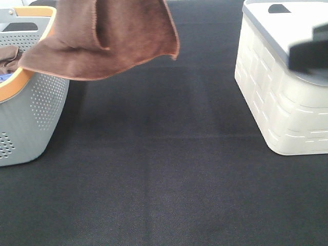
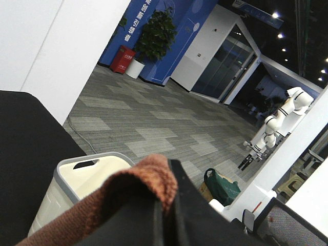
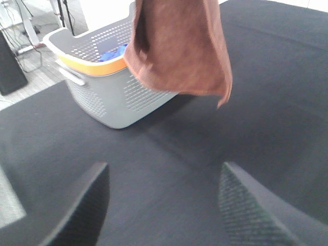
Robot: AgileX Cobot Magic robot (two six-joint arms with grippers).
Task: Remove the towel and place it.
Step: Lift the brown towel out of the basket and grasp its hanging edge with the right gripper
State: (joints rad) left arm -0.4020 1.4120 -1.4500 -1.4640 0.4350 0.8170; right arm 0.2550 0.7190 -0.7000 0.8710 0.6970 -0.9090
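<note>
- The left gripper (image 2: 165, 215) is pinching the towel (image 1: 113, 36) tight. Its 2 black jaws are squeezing a bunched-up bit of the cloth.
- The towel is hanging up in the air, and it is not lying on anything. Its bottom edge is dangling above the black table (image 1: 164, 179).
- From the high camera, 1 side of the towel is hanging over the orange rim of the grey basket (image 1: 36, 102). I cannot tell if it is touching the rim.
- The basket is sitting at the left side of the table. Another brown cloth (image 1: 7, 59) is lying bunched up inside it, and something blue (image 3: 114, 52) is lying in there too.
- The right gripper (image 3: 163, 205) is hanging high over the table with its 2 jaws spread wide. Nothing is sitting between them, and it is pointing toward the towel and the basket.
- A white bin (image 1: 277, 102) with a grey rim is sitting at the right side of the table, well apart from the basket.
</note>
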